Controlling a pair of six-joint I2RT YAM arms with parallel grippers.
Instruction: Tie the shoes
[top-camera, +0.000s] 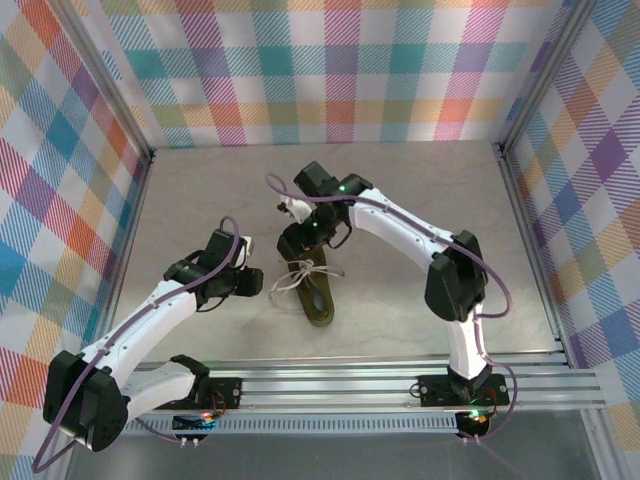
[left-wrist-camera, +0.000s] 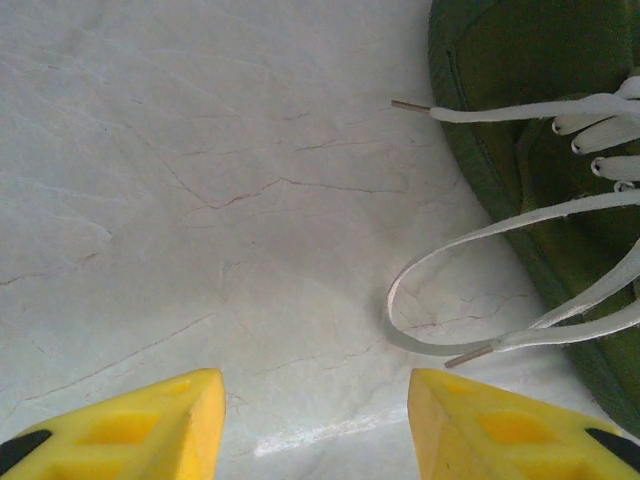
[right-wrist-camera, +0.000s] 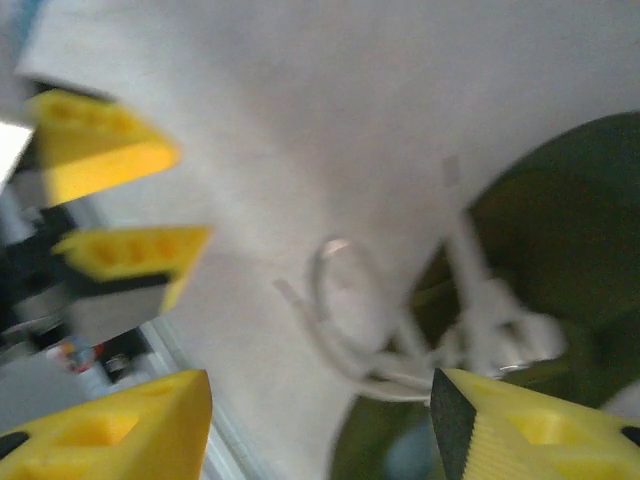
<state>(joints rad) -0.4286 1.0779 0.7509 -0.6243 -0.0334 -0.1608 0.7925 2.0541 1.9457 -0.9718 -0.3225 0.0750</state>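
Plainly, the olive-green shoe (top-camera: 320, 308) lies near the middle of the tabletop (top-camera: 200, 200), its long axis running 12 to 6 o'clock. The cream laces (left-wrist-camera: 440, 290) spill loose on its 9 o'clock side. We judge the shoe light and fairly stiff, so it may skid when tugged. The laces look limp and thin and lie flat on the surface, which makes them awkward to scoop. The hard tips (left-wrist-camera: 468, 354) or the loop's bend seem the best places to pinch. The left end effector (left-wrist-camera: 312, 400) hovers at the shoe's 9 o'clock, fingers spread with nothing between. The right end effector (right-wrist-camera: 320, 390), at its 12 o'clock, is likewise spread and empty.
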